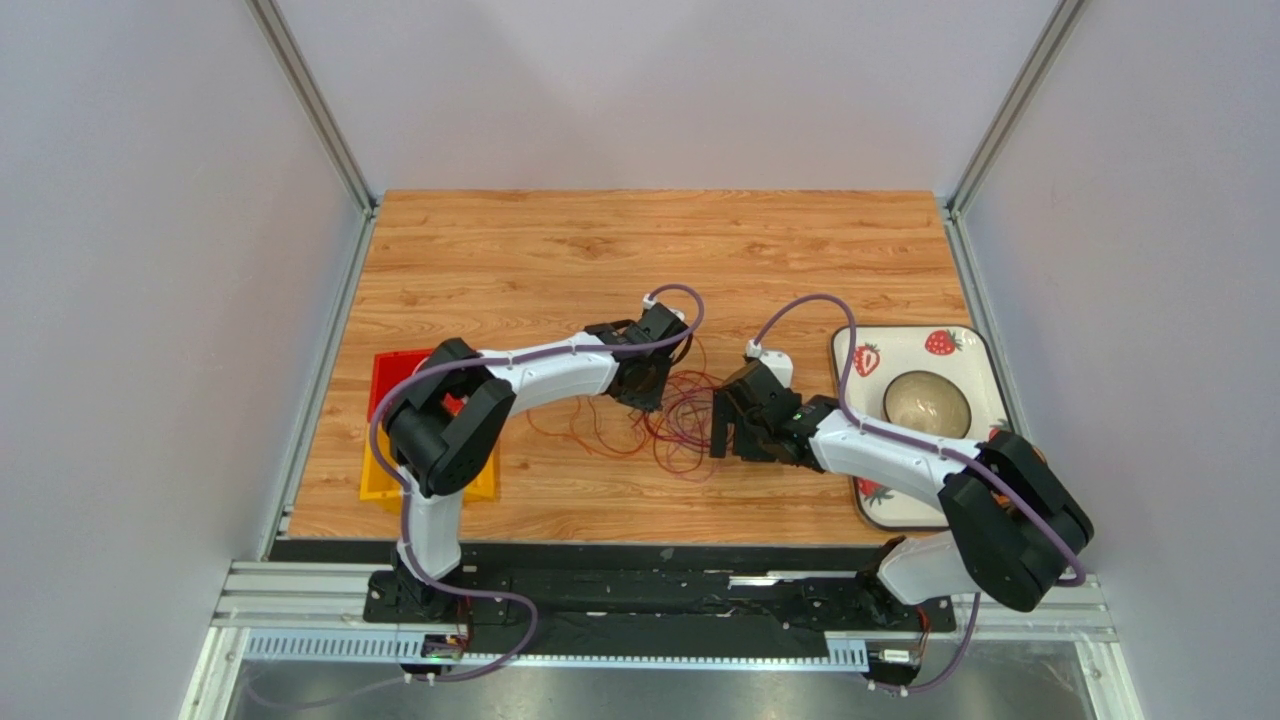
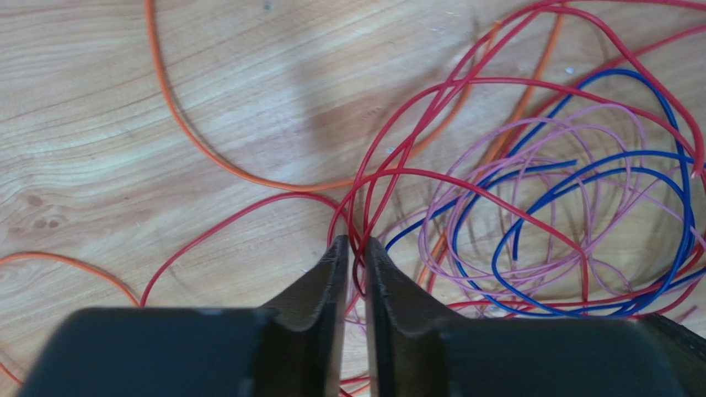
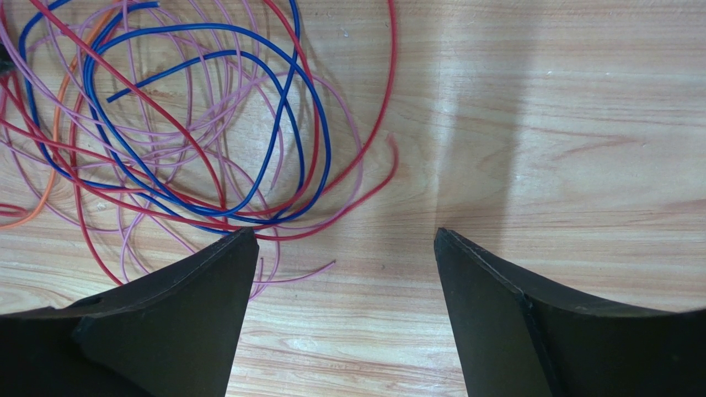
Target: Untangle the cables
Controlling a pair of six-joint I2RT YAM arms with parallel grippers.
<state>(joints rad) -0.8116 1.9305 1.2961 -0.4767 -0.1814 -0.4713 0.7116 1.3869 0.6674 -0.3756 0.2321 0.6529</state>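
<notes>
Cables [image 2: 497,201] — red one inside left pincer [image 2: 355,245]

I can read no lettering, number, brand or label in any of my three views. The only printed marks I can make out are small red strawberry pictures on the rim of the white plate [image 1: 902,342], at the right side of the table [image 1: 526,255], and they carry no words.

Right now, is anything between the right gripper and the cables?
Nothing visible. The right gripper hangs open at the edge of the cables, with its left finger over them.
</notes>
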